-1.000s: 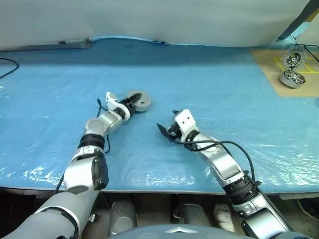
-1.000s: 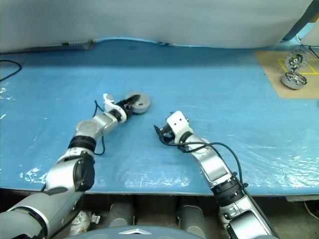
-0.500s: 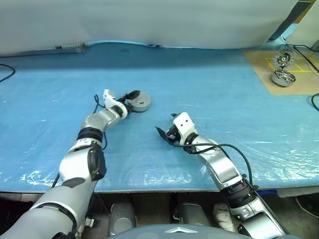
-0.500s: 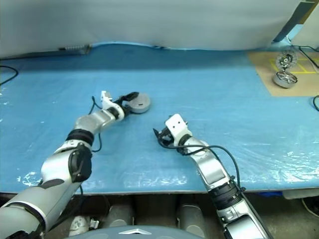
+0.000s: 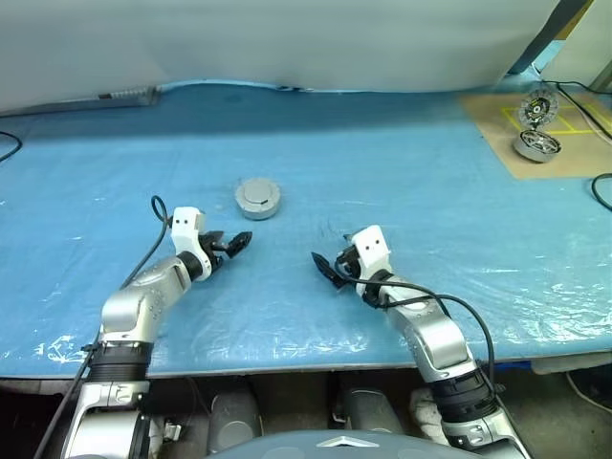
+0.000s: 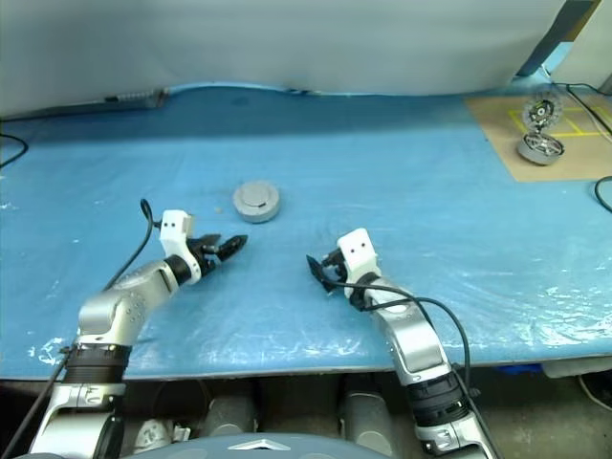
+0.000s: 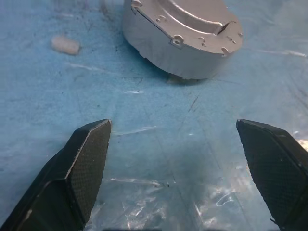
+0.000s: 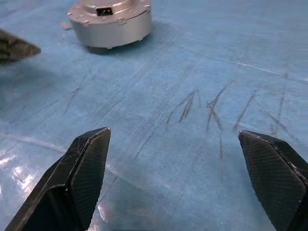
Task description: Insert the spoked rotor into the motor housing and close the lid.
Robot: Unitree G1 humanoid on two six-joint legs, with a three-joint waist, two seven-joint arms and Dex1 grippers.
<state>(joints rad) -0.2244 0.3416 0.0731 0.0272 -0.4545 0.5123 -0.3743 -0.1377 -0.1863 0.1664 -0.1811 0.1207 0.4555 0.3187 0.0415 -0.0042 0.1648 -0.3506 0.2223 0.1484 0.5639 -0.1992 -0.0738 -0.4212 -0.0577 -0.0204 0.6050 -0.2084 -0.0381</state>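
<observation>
Housing: the closed motor housing (image 5: 257,198) sits on the blue desk (image 5: 402,163), lid (image 7: 202,14) on.
Left tool (image 5: 229,246): spread, empty, near the housing.
Right tool (image 5: 328,270): spread, empty.
Left wrist view: white scrap (image 7: 65,44) beside the housing.

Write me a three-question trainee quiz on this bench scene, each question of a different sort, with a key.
1. True or false: the left claw is clamped on the closed motor housing.
2. Multiple choice: the closed motor housing rests on A) the brown board, B) the blue table cover, C) a tray.
3. Fill in: both claws, the right claw included, are ____.

Key:
1. False; it is open, short of the housing.
2. B.
3. Open, holding nothing.
</observation>
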